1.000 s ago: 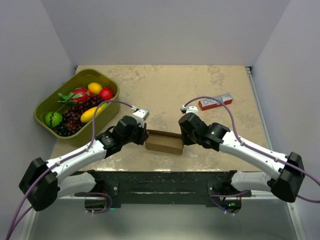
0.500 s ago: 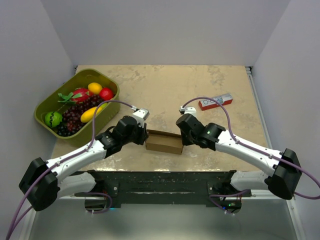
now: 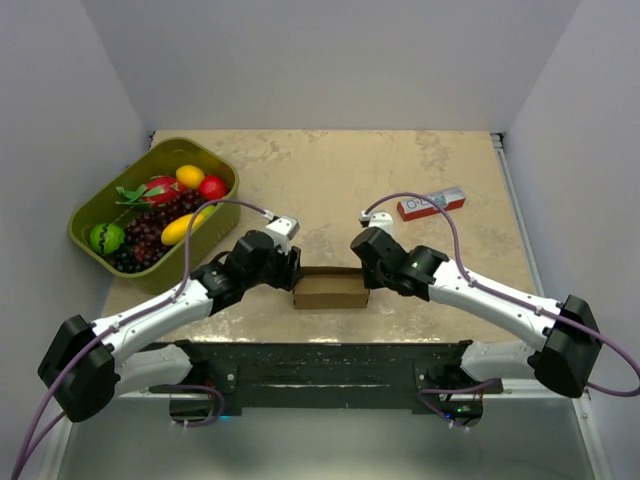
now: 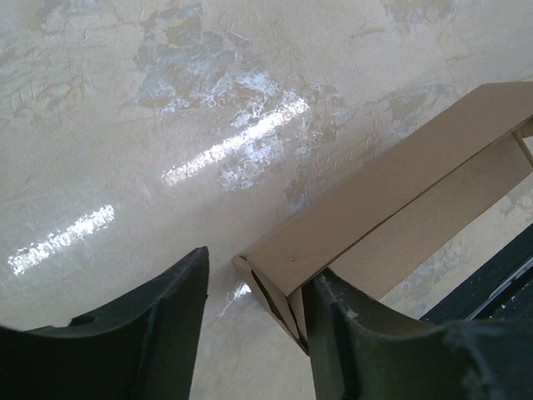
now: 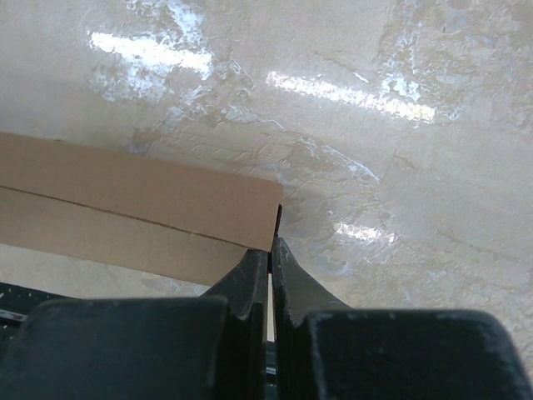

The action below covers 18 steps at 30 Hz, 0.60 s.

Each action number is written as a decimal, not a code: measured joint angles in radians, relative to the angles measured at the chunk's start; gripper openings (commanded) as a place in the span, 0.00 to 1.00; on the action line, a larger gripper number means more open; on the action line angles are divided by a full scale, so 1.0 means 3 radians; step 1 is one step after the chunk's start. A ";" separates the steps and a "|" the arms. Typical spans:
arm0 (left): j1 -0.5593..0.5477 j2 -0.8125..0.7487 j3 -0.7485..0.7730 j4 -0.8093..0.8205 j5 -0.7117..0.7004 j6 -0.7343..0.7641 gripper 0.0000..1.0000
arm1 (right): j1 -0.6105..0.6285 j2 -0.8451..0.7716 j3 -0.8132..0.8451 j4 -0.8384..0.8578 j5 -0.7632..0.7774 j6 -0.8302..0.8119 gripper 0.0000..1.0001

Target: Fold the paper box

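Note:
The paper box (image 3: 330, 290), plain brown cardboard, lies near the table's front edge between both arms, open side up. My left gripper (image 3: 290, 272) stands open at its left end. In the left wrist view the box (image 4: 391, 179) has its folded end corner between the fingers of my left gripper (image 4: 260, 271), close against the right finger (image 4: 333, 317). My right gripper (image 3: 365, 280) is at the right end. In the right wrist view my right gripper (image 5: 271, 248) is shut, pinching the thin end wall of the box (image 5: 125, 196).
A green basket (image 3: 222, 170) of toy fruit stands at the back left. A narrow red-and-white carton (image 3: 430, 203) lies at the right. The dark front rail (image 3: 320, 360) runs in front of the box's near side.
My left gripper has opened off the box's left end. My right gripper has shut on the right end. The box has turned level with the table's front edge.

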 measured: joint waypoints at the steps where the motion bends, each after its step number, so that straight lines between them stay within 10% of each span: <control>1: 0.0000 0.0000 0.0011 0.0000 -0.0004 -0.0001 0.61 | 0.0004 0.0008 0.0000 0.0004 0.0022 0.0001 0.00; 10: 0.0000 -0.0165 0.0048 -0.0074 -0.0069 -0.0010 0.62 | 0.0020 0.0032 0.0000 0.0024 0.0092 0.0011 0.00; 18: 0.0000 -0.0406 0.0055 -0.0142 -0.0056 -0.0093 0.41 | 0.0038 0.0037 0.0000 0.0024 0.0109 0.0014 0.00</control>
